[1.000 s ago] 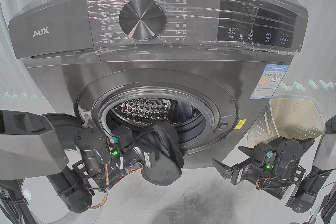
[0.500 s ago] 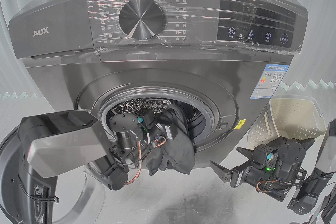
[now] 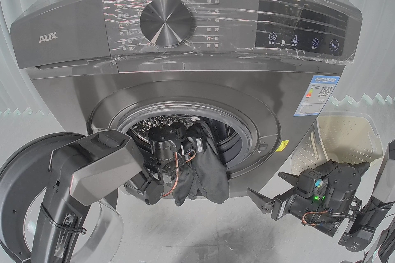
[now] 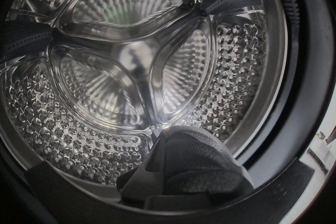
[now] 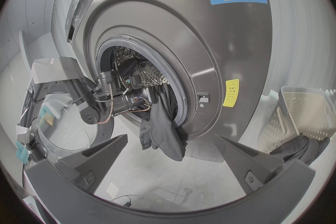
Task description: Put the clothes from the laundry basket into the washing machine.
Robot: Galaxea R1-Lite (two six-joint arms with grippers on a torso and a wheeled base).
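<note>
Pale floor (image 3: 230, 231) fronts the washing machine (image 3: 185, 83), where the left claw (image 3: 196, 144), clamped on a dark garment (image 3: 210, 179) draped over the lower rim of the drum (image 4: 122, 60), likely must push deeper before letting go; the right claw (image 3: 273, 190) gapes idle.

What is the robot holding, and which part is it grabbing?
Its left hand grips the dark garment by its top end, inside the drum mouth; the rest hangs out. The right hand holds nothing.

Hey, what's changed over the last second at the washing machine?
The left gripper moved down and pushed into the drum, carrying the dark garment, which now hangs partly over the door seal. The right gripper stayed open by the laundry basket.
</note>
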